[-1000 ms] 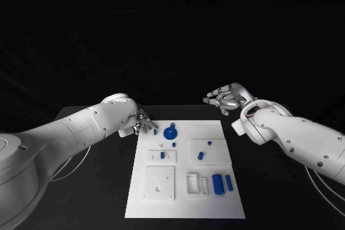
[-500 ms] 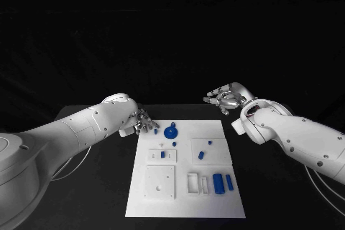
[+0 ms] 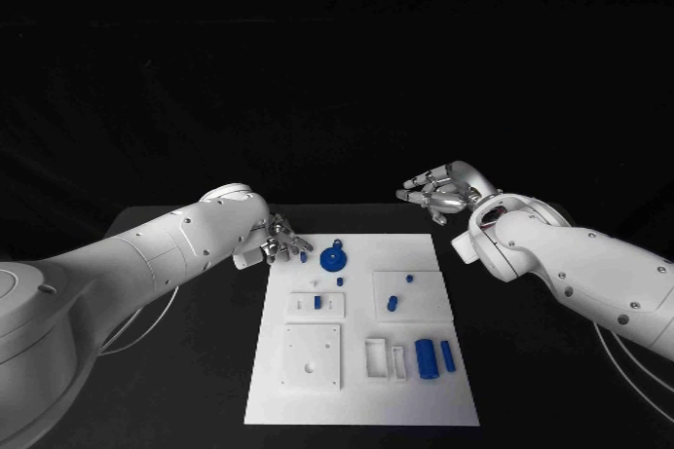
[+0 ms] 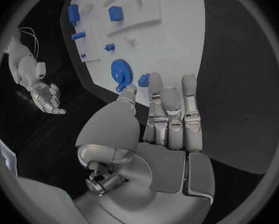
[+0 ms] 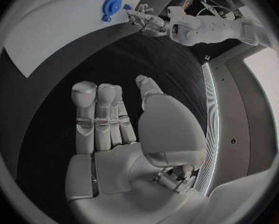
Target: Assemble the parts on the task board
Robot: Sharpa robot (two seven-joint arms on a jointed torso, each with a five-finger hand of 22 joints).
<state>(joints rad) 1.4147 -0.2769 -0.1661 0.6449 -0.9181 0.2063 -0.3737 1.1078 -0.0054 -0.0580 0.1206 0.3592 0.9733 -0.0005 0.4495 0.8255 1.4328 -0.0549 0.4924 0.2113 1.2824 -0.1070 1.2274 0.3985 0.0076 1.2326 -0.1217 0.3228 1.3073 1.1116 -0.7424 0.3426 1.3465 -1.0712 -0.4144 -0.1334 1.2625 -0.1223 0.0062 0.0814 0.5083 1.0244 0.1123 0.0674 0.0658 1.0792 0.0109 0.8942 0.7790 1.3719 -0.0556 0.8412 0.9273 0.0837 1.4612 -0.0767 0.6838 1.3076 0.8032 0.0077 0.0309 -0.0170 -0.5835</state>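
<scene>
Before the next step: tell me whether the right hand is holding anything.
Empty: the silver right hand shows straight, parted fingers with nothing between them, raised clear of the white task board.

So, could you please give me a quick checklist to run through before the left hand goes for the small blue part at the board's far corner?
1. Left hand holds nothing, fingers apart: ok.
2. Small blue part right at its fingertips: ok.
3. Blue gear lies apart from that part: ok.
4. Right hand raised beyond the task board, holds nothing: ok.
5. Whether the fingertips touch the part: cannot tell.
</scene>
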